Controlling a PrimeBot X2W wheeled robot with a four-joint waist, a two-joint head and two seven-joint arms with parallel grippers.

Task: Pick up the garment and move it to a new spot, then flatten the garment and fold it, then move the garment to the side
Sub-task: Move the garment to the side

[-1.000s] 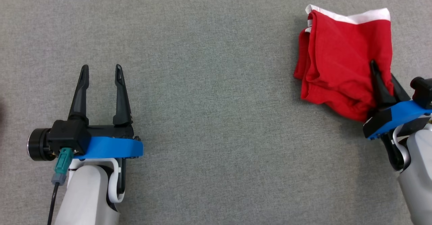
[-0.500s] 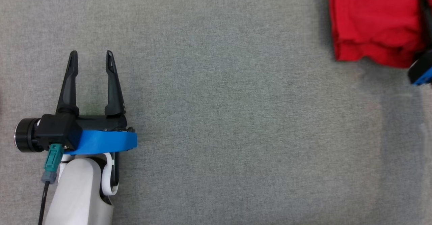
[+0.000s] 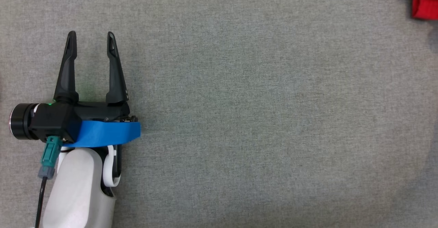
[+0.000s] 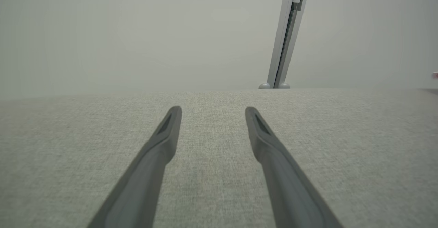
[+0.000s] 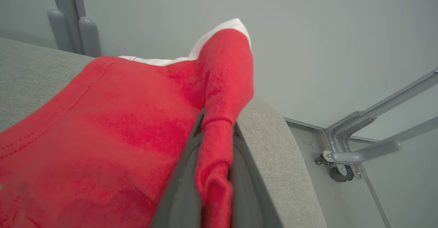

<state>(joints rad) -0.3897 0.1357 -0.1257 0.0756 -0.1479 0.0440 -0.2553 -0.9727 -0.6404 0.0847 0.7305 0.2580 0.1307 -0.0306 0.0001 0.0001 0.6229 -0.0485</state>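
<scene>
Now the garment point(image 3: 425, 0) is just a red sliver at the far right corner of the head view; a second ago it sat mid-right. That shift is much bigger than the left gripper's point(image 3: 91, 34) drift, so it's a real carry, likely the final move-to-side step. Right gripper point(image 5: 218, 120) is clenched on a bunched fold, right at the rounded edge of the grey woven pad point(image 5: 273, 159). Left jaws are spread, empty. Cloth is soft red knit with a stitched hem and a white band point(image 5: 226, 28) at the far end.
</scene>
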